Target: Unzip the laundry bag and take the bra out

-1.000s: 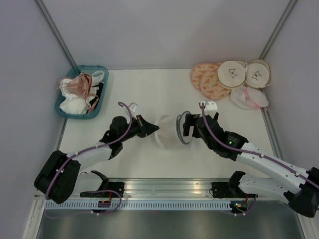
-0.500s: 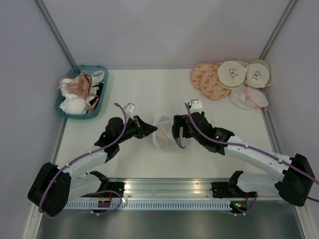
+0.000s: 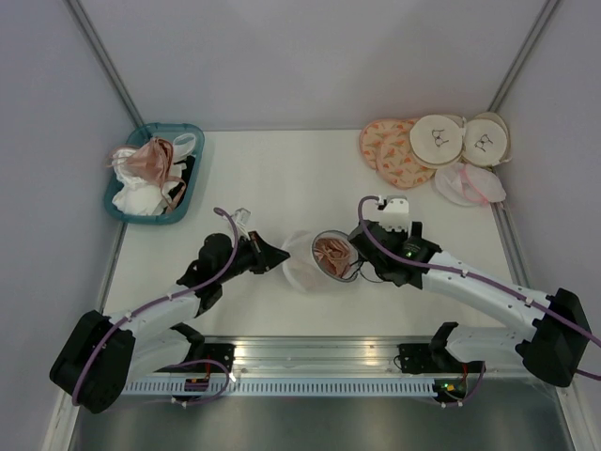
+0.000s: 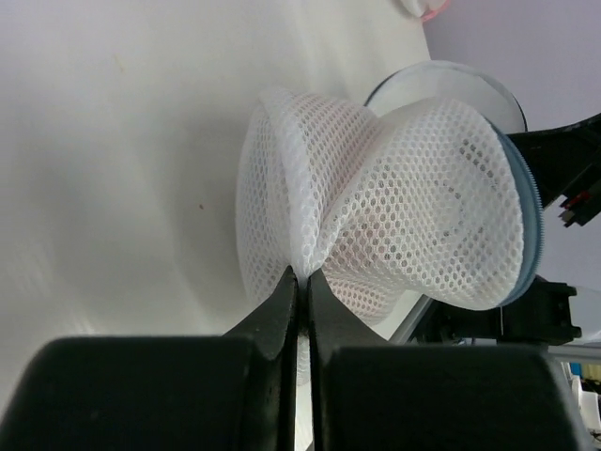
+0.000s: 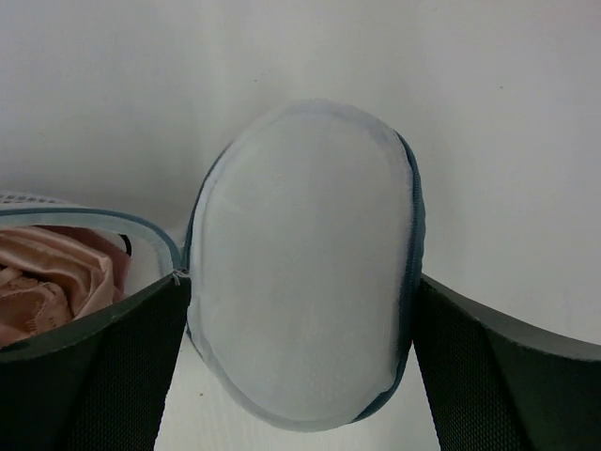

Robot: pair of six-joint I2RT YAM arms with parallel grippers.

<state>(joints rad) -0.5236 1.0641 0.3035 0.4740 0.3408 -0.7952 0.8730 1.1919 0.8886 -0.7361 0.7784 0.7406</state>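
"White mesh, all bunched up at one end. Why is the left end effector (image 4: 300,277) pinching it like that?"

"It's clenched on a fold of the laundry bag (image 3: 302,268), at the closed end. I'd say that's an anchor. The bag lies on its side in the middle of the counter (image 3: 282,178), between the two arms, and netting that soft would slide or cave in with nothing pinning it."

"So the mouth faces the other arm?"

"Yes, it's turned toward the right one. The zip round the dark rim looks undone: the round lid (image 5: 300,263) is swung off the opening and stands on edge."

"Is the right end effector (image 3: 359,259) gripping that lid?"

"Looks released to me. Its fingers are spread as wide as they go, with the lid standing between them. Whether they brush its rim, I can't tell. My guess is the arm sits there to hold the flap aside."

"And the bra (image 5: 38,282)?"

"Inside the bag. You can see pink fabric in the mouth, just beside the lid. It's not out yet."

"What does the next bit need?"

"The right fingers have to get past the lid and close on the fabric while the left holds the bag back. Otherwise the pull drags the whole bag along. A strap could snag on the zip, too."
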